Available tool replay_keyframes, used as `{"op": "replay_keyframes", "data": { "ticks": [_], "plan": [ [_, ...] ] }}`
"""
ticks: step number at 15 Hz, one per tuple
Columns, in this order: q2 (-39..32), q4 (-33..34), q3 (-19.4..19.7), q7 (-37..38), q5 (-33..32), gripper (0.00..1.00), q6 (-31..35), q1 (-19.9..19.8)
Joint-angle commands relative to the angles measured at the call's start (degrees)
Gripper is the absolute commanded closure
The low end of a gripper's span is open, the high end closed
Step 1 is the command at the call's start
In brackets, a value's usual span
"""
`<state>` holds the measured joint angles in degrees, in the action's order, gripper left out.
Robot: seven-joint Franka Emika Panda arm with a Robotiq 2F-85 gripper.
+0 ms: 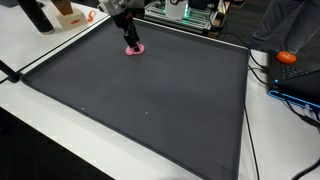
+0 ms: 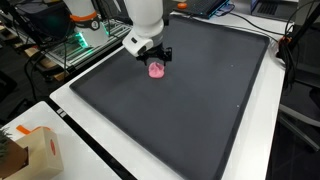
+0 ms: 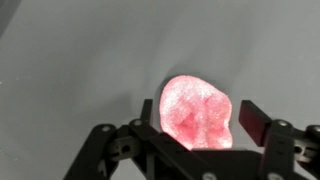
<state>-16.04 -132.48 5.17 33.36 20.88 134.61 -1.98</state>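
A soft pink lump [image 3: 198,110] sits between my gripper's two black fingers [image 3: 200,122] in the wrist view, and the fingers are wide open. In both exterior views the gripper [image 1: 129,36] [image 2: 156,58] points down at the far part of a large dark grey mat [image 1: 150,100] [image 2: 190,100]. The pink lump [image 1: 134,48] [image 2: 155,70] is at the fingertips, on the mat surface.
A white table border surrounds the mat [image 1: 60,130]. A cardboard box [image 2: 35,150] stands off the mat's corner. Electronics and cables [image 1: 185,12] lie beyond the far edge. An orange object [image 1: 288,57] and cables sit at the side.
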Motion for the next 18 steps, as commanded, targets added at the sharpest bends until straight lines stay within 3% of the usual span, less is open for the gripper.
{"op": "replay_keyframes", "data": {
  "ticks": [1,11,18],
  "plan": [
    [1.5,1.4,0.6,-1.1,2.0,0.00,-5.6,-2.0],
    [-2.7,8.7,3.2,-1.9,9.4,0.00,-14.0,-7.7],
    [-8.5,14.1,3.6,-2.7,10.2,0.00,-17.5,-9.5]
  ]
}}
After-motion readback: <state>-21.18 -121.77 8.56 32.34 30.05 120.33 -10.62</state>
